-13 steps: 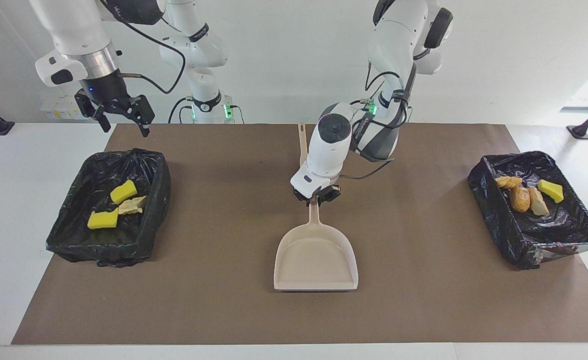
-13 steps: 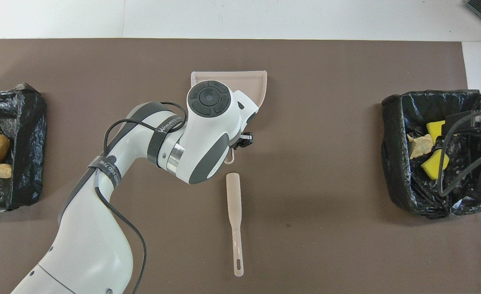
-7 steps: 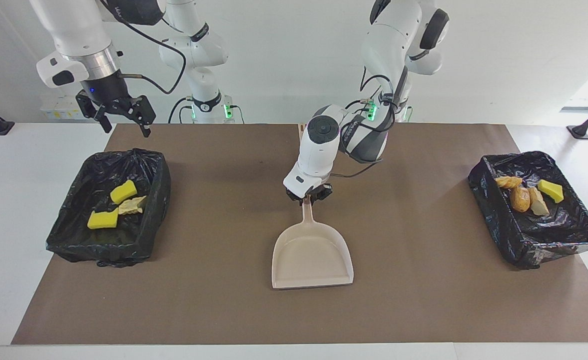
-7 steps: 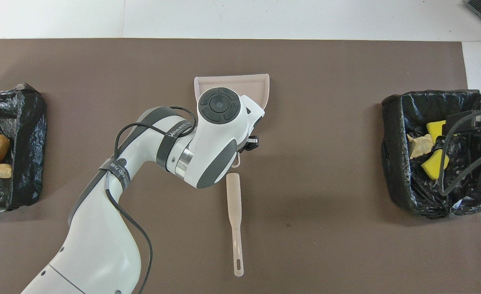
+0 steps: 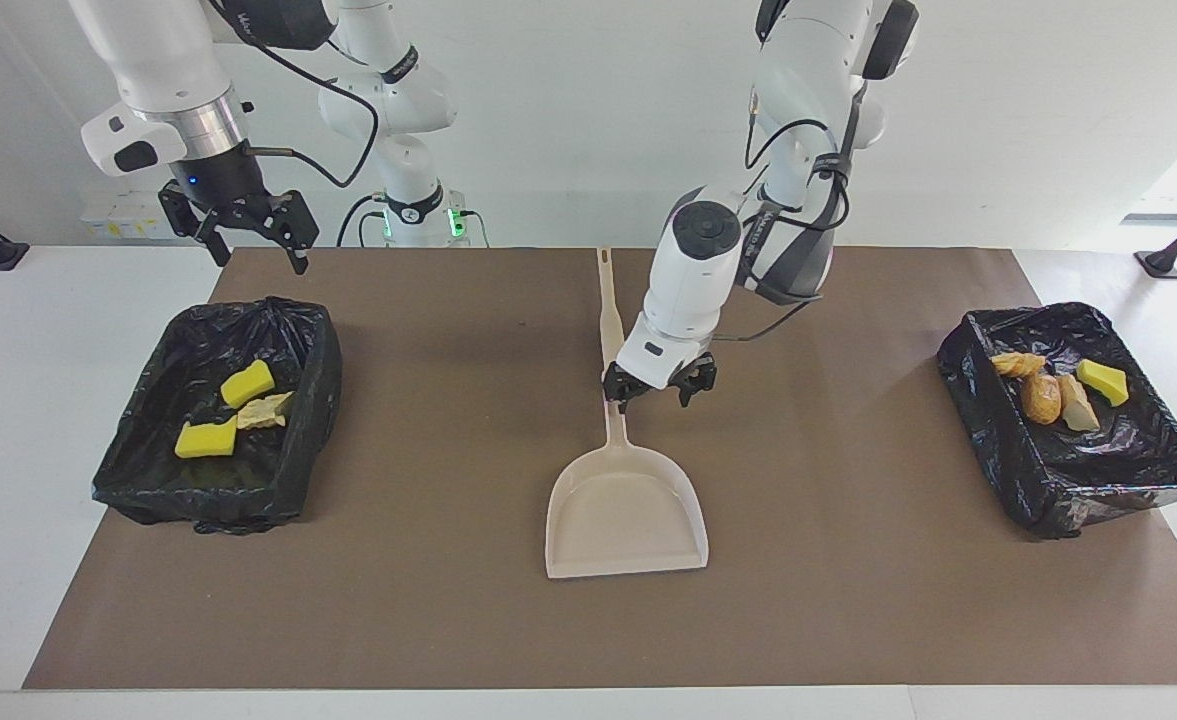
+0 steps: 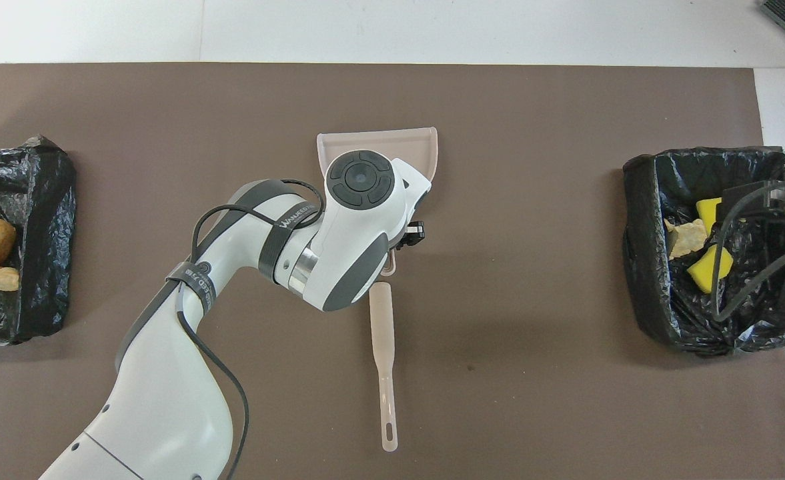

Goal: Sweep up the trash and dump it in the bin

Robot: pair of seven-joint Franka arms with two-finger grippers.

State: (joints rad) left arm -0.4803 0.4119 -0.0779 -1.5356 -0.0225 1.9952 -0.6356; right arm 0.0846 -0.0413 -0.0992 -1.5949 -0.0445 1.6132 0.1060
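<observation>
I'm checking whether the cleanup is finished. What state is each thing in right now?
Dustpan: flat on the mat, empty, released.
Sweeper: lying on the mat, nearer the robots than the dustpan.
Bin at right arm's end: three trash pieces inside.
Bin at left arm's end: four trash pieces inside.
Left gripper: open, above the dustpan handle.
Right gripper: open, waiting above its bin.

White arms (image 5: 690,290), grey joints (black cables, black fingers (image 5: 624,385))

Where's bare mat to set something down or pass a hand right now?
Bare mat lies between the dustpan and each bin: the one at the right arm's end and the one at the left arm's end. Crowded: the middle, where the open left gripper hangs over the dustpan handle by the scraper.
</observation>
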